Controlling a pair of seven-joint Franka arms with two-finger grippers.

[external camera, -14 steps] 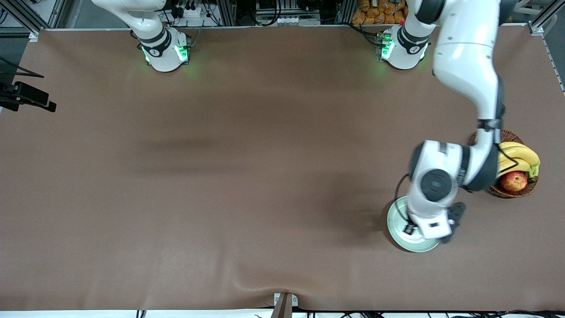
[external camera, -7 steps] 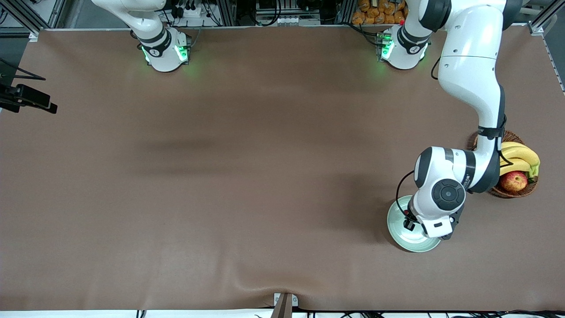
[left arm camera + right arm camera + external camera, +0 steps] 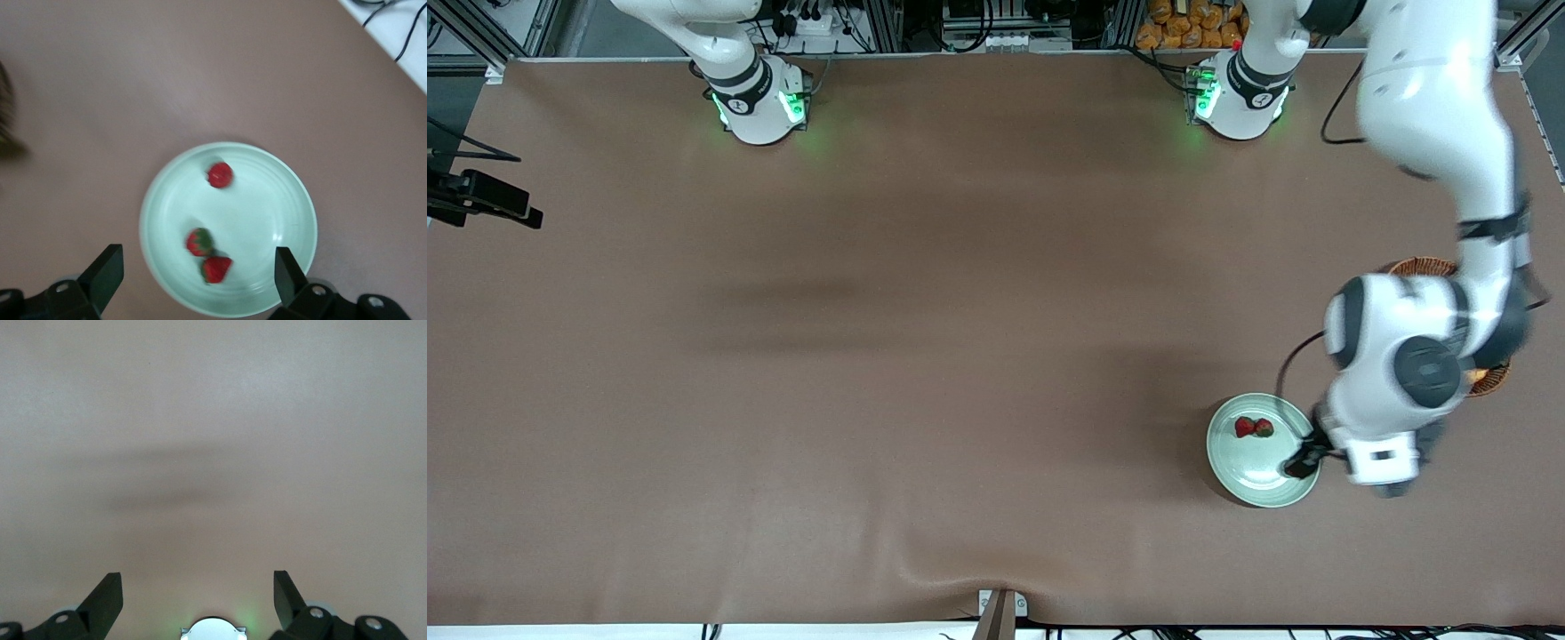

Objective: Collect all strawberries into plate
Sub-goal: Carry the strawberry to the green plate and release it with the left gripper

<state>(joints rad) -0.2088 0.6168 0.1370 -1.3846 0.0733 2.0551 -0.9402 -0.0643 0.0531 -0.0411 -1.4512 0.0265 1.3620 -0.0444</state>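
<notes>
While three small red strawberries (image 3: 220, 175) sit in the round pale mint-green plate (image 3: 297, 200), I log the left gripper (image 3: 193, 280) over it, wide open, empty. Right gripper (image 3: 198, 600) waits over bare table, wide open, empty. Risk: a low retreat could clip the rim.

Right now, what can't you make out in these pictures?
- Third strawberry: hidden in the front view by the left gripper over the plate; only the left wrist view shows it.
- Basket: in the front view the left arm covers all but its rim, so its contents are hidden.
- Right gripper: cut off by the front view's left edge.
</notes>
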